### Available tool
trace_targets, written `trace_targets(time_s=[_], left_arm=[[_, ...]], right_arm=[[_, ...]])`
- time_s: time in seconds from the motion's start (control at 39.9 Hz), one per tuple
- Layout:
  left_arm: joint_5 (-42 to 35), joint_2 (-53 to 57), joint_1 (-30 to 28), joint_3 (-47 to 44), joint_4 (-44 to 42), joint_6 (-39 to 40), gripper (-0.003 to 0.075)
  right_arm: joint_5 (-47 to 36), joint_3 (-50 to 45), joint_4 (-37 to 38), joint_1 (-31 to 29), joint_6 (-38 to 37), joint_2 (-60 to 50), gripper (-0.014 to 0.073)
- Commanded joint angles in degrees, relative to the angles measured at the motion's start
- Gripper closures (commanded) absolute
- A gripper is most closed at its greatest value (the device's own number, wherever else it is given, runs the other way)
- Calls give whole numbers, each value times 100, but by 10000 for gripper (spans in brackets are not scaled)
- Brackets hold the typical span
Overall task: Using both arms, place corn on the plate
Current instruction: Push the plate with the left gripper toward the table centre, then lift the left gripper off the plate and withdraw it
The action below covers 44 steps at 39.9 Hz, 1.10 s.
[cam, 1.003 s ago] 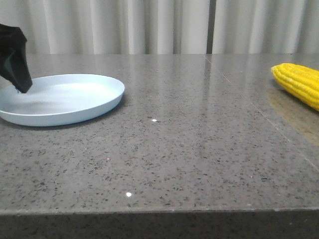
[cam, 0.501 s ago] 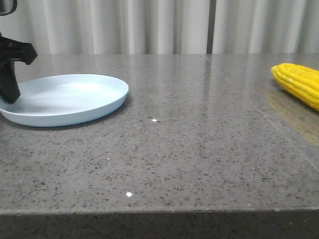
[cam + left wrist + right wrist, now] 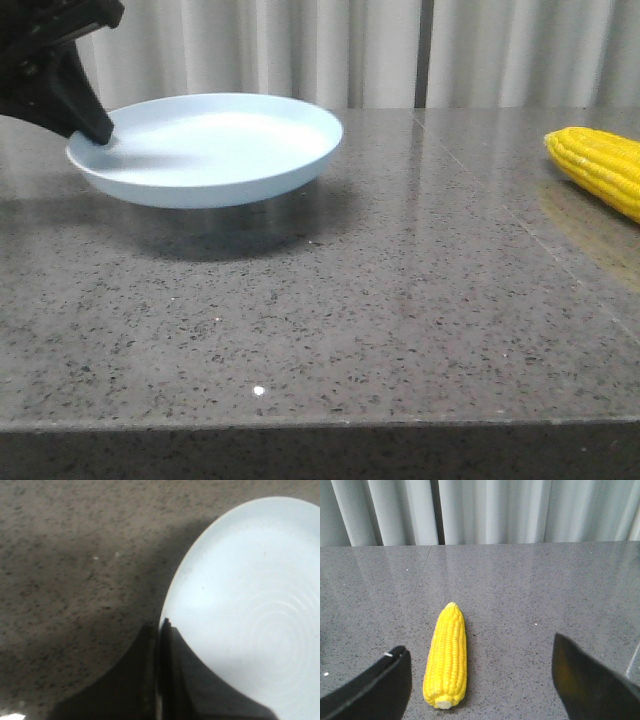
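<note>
The pale blue plate [image 3: 215, 145] hangs above the table at the left, its shadow beneath it. My left gripper [image 3: 95, 130] is shut on the plate's left rim. In the left wrist view the dark fingers [image 3: 172, 680] pinch the plate's rim [image 3: 172, 587] edge-on. The yellow corn [image 3: 600, 168] lies on the table at the far right, cut off by the frame edge. In the right wrist view the corn [image 3: 447, 655] lies ahead of my right gripper [image 3: 480, 680], stub end toward the fingers. That gripper is open and empty, above the table.
The grey speckled stone table [image 3: 380, 300] has its front edge near the camera. Pale curtains [image 3: 350, 50] hang behind the table.
My left gripper has lifted the plate off the table and carried it right. The corn has not moved.
</note>
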<state>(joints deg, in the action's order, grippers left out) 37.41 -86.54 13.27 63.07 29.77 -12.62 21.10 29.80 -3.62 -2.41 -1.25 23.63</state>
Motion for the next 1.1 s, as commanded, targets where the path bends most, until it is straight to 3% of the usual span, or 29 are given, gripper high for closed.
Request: trace_targets(time_s=[0.0,0.18,0.5,0.63,0.68,0.78,0.85,0.95,1.08], left_arm=[[-314,211,232,202,367,-99,741],[-563,-91,552,202,405,-89,741],[-628,-442,615,202,641,-89,728],[-628,-442,615,202,641,-89,606],[-613,-442,615,202,641,-89,512],[-593,-404,591,202,605,-89,338],[-604,-224,567,202,380,-89,269],[-591,182,493,202,-51,-57,302],[-483,757,257,202,-564,112,468]], right_arm=[[-453,199,-22,-24,36,75,-6],[-453,199,-22,-24,36,75,-6],[-453,199,-22,-24,36,75,-6],[-453,199,-22,-24,36,75,-6],[-453,199,-22,-24,36,75,43],[-453,199,-22,-24,36,75,43],[-453,199,-22,-24,36,75,43],[-453,199,-22,-24,36,75,43],[-453,199,-22,-24,36,75,43]])
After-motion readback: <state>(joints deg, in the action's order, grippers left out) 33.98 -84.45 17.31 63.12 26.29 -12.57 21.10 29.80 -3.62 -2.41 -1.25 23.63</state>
